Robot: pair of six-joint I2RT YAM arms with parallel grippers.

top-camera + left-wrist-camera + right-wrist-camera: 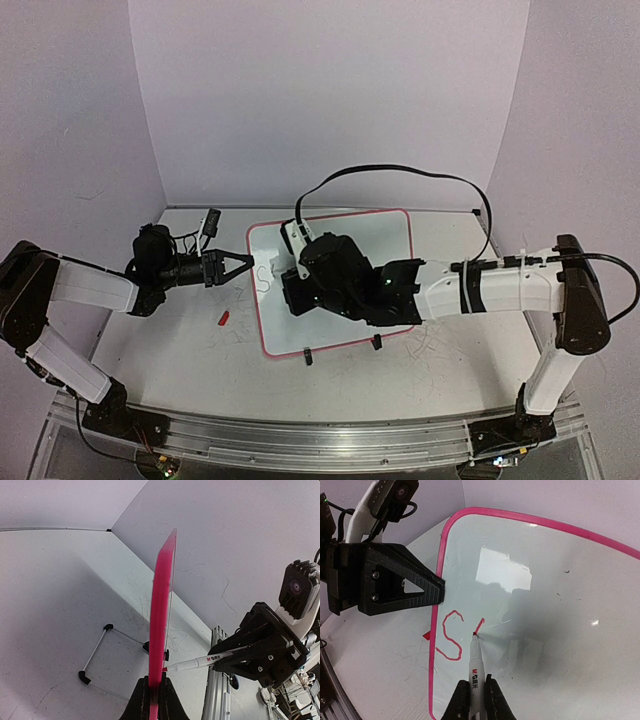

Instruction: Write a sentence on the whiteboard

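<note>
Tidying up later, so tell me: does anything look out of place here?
One small red piece lies loose on the table, just left of the whiteboard, perhaps a cap. Nothing else stands out.

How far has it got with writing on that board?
Barely begun. Done: one red letter S near the rim of the whiteboard. In hand: the right hand presses the marker tip into a second stroke while the left hand clamps the rim. Left: the rest of the sentence.

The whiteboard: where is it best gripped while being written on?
Take the whiteboard by its left rim, from the left, jaws across the thin edge, as the left gripper does; that leaves its face free for the marker.
</note>
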